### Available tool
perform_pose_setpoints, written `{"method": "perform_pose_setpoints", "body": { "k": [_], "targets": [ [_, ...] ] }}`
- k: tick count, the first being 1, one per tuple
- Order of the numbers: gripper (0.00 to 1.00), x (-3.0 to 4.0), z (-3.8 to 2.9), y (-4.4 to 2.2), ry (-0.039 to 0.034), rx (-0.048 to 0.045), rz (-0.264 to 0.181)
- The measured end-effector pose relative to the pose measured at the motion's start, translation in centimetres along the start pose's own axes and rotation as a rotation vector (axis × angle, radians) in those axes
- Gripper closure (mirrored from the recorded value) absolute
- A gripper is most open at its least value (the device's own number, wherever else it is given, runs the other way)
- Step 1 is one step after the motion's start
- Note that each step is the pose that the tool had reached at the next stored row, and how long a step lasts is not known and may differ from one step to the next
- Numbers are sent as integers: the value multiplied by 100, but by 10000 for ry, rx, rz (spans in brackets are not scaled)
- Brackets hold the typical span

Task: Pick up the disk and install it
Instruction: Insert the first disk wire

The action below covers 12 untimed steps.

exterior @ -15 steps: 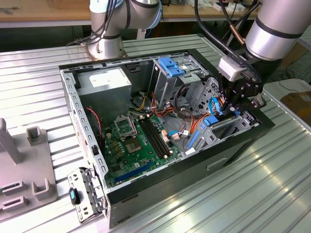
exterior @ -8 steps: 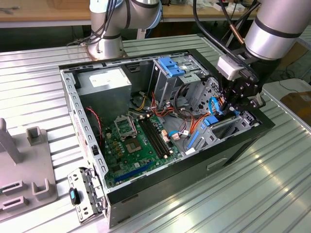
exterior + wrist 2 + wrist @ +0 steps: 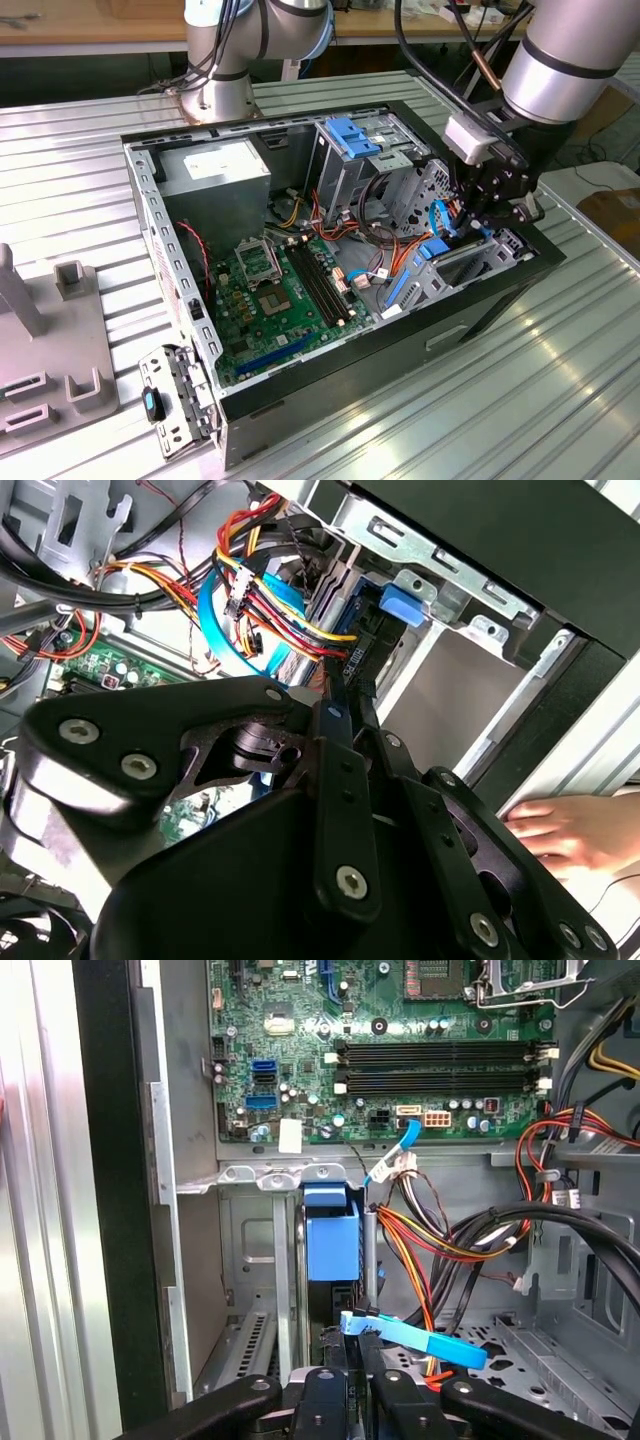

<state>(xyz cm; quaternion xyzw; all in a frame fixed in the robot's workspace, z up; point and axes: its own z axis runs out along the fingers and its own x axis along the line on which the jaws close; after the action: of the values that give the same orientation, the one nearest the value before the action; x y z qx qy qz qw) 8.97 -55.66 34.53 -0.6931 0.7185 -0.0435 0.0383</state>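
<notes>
My gripper (image 3: 478,222) is down inside the open computer case (image 3: 160,230), at its corner on the exterior view's right. It is shut on the disk (image 3: 330,1245), which stands on edge with its bright blue carrier rail showing ahead of the fingers (image 3: 320,1390). In the second wrist view the black fingers (image 3: 340,770) meet on the disk's thin dark edge (image 3: 362,655), and its blue tab (image 3: 398,605) lies against a metal drive bay (image 3: 440,555). In the exterior view the disk's blue rail (image 3: 437,250) sits just below the gripper in the lower drive cage (image 3: 470,270).
Bundled red, orange and yellow wires (image 3: 440,1250) and a blue flat cable (image 3: 420,1338) crowd the bay. The green motherboard (image 3: 280,290), grey power supply box (image 3: 215,170) and upright cage with blue latch (image 3: 350,135) fill the case. A person's hand (image 3: 560,830) rests outside the case wall.
</notes>
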Motion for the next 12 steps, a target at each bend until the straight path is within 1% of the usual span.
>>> {"method": "perform_pose_setpoints", "body": {
  "k": [7, 12],
  "targets": [
    [84, 1, 17, 8, 15, -1, 115],
    [84, -4, 12, 11, 11, 0, 125]
  ]
}}
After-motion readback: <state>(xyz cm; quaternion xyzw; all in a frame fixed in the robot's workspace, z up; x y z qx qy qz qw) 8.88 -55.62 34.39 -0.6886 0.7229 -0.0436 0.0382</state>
